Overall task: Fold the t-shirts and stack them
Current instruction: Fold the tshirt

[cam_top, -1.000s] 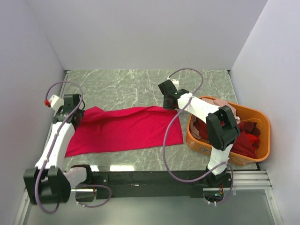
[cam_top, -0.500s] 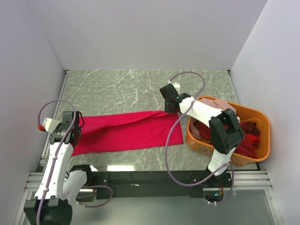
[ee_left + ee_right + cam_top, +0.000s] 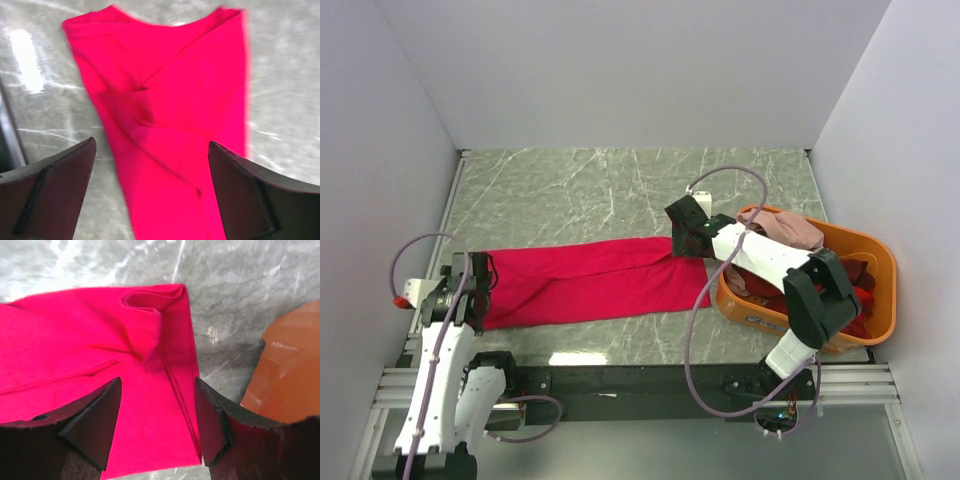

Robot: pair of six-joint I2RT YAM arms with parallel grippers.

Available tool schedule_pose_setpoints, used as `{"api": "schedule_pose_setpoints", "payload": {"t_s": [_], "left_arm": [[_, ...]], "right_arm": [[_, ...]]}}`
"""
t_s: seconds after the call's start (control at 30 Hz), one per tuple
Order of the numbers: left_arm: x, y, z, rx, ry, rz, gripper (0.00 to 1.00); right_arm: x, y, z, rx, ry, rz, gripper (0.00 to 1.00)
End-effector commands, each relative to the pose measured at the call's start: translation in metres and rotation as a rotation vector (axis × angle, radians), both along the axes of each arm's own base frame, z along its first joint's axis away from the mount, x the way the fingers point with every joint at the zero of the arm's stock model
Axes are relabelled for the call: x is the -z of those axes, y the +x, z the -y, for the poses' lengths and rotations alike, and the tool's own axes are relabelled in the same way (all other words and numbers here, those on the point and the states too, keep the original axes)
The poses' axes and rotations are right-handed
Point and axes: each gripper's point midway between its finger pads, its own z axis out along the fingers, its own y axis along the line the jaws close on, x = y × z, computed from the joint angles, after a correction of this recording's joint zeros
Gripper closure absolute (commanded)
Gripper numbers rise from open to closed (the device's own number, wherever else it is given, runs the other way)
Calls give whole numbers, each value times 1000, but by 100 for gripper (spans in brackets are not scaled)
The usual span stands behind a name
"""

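A bright crimson-pink t-shirt lies on the marble table, folded lengthwise into a long narrow band. My left gripper hovers over its left end, open; in the left wrist view the t-shirt lies flat below the left gripper, free of both fingers. My right gripper stands open over the right end, where the cloth shows a small rolled fold beneath the right gripper. More t-shirts, dark red and pale pink, fill the basket.
The orange plastic basket stands at the right, just beside the shirt's right end; its wall is close to my right fingers. Grey walls enclose the table on three sides. A metal rail runs along the near edge.
Both grippers carried the shirt's far edge toward the near side, narrowing it into a band, then opened and let go of the cloth. The left arm drew back toward its base.
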Motion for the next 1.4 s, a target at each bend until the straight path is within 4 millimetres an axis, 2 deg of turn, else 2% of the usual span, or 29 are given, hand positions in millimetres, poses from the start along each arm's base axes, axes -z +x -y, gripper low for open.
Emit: {"api": "schedule_pose_setpoints", "payload": {"t_s": [0.0, 0.1, 0.17, 0.2, 0.23, 0.27, 0.33, 0.37, 0.4, 0.43, 0.47, 0.5, 0.53, 0.57, 0.6, 0.67, 0.73, 0.8, 0.93, 1.03, 1.1, 1.37], "left_arm": [[-34, 4, -5, -11, 33, 111, 0], [-41, 14, -2, 39, 38, 139, 1], [-42, 34, 3, 112, 43, 157, 1], [-39, 42, 12, 178, 20, 150, 1], [-41, 64, 17, 223, 15, 177, 1], [-36, 73, 23, 272, 4, 175, 0], [-19, 95, 37, 373, -44, 142, 1], [-21, 112, 42, 409, -50, 178, 1], [-16, 119, 46, 440, -57, 167, 0], [0, 127, 54, 471, -102, 123, 0], [4, 135, 55, 483, -107, 124, 0], [24, 137, 56, 485, -129, 59, 1], [31, 138, 54, 475, -130, 34, 1], [39, 139, 53, 471, -131, 10, 1], [56, 136, 52, 463, -140, -48, 0], [71, 135, 48, 454, -142, -86, 1], [90, 127, 43, 436, -151, -152, 0], [101, 118, 31, 394, -142, -205, 0], [109, 100, 8, 308, -97, -285, 1], [112, 88, -6, 258, -82, -318, 1], [111, 86, -10, 252, -79, -313, 1], [105, 96, -9, 269, -85, -285, 0]], "right_arm": [[-38, 8, -8, 1, 54, 97, 33], [-47, 16, -20, -29, 86, 111, 31], [-44, 19, -33, -72, 102, 95, 30], [-51, 26, -43, -99, 121, 109, 29], [-52, 27, -53, -130, 137, 107, 28], [-44, 27, -64, -164, 150, 79, 27], [-48, 34, -86, -228, 188, 83, 27], [-36, 31, -100, -270, 206, 34, 27], [-38, 33, -108, -277, 216, 31, 27], [-33, 31, -113, -288, 215, 16, 27], [-22, 28, -117, -294, 202, -11, 27], [-17, 27, -118, -291, 199, -24, 26], [-12, 25, -118, -289, 196, -40, 26], [2, 22, -115, -280, 187, -75, 26], [9, 22, -109, -261, 164, -84, 26], [25, 18, -96, -227, 128, -126, 26], [32, 22, -78, -178, 107, -139, 26], [40, 23, -55, -108, 86, -156, 26], [38, 27, -10, 22, 7, -146, 26], [28, 28, 5, 76, -12, -129, 26], [21, 31, 1, 65, 9, -112, 26], [-15, 40, -48, -131, 147, -32, 26]]}}
